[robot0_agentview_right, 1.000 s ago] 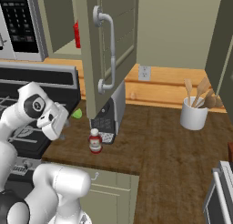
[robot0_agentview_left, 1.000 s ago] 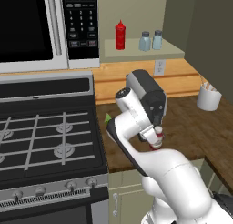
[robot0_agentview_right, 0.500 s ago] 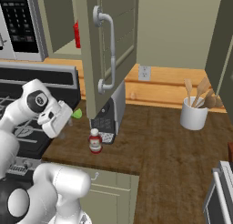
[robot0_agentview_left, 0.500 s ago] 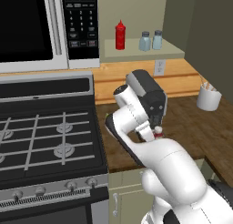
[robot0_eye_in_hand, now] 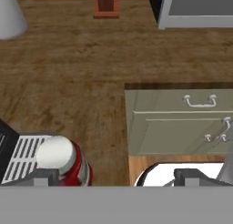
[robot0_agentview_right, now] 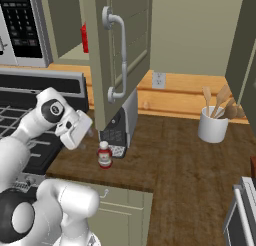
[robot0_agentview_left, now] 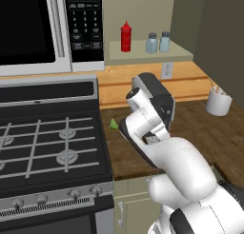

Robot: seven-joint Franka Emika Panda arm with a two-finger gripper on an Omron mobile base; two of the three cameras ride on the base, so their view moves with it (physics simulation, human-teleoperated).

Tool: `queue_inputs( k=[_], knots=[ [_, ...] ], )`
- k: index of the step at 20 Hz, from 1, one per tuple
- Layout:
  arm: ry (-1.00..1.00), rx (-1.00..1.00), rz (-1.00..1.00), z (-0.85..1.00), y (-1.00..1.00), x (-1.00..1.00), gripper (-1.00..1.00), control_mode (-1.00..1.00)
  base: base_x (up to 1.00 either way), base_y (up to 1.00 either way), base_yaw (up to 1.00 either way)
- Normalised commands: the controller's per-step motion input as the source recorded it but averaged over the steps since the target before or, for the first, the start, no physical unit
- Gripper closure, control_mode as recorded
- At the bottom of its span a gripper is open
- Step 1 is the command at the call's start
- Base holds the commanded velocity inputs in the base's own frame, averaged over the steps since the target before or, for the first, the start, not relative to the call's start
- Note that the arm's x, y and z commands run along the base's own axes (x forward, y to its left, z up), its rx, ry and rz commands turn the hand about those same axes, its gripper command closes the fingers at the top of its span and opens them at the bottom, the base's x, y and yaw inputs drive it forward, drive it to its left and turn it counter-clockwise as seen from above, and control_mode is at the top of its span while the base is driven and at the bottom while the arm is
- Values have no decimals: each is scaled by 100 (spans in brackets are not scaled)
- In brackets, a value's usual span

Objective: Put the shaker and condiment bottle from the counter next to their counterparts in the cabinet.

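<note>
hand (robot0_eye_in_hand: 111,177) spread, above the tabletop (robot0_eye_in_hand: 82,73) | bottle (robot0_eye_in_hand: 63,161) beside one finger, ungripped | looks light, rigid, slick plastic | pinch the red body under the cap

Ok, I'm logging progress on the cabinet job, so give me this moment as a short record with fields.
shelf: two shakers side by side and the red squeeze bottle stand on the cabinet shelf
condiment bottle: upright on the counter, not yet shelved
gripper: open, bottle beside one fingertip, not between them
cabinet door: open
other: utensil crock on the counter
</note>
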Motion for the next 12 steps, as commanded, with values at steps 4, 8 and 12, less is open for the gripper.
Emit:
queue_inputs(
  k=[4, 8, 12],
  knots=[
    [5, 0, 10, 0, -6, 21, -100, -100, 0, 0, 0],
    [15, 0, 16, 0, 0, 32, -100, -100, 0, 0, 0],
    [18, 0, 19, 0, 0, 14, -100, -100, 0, 0, 0]
  ],
)
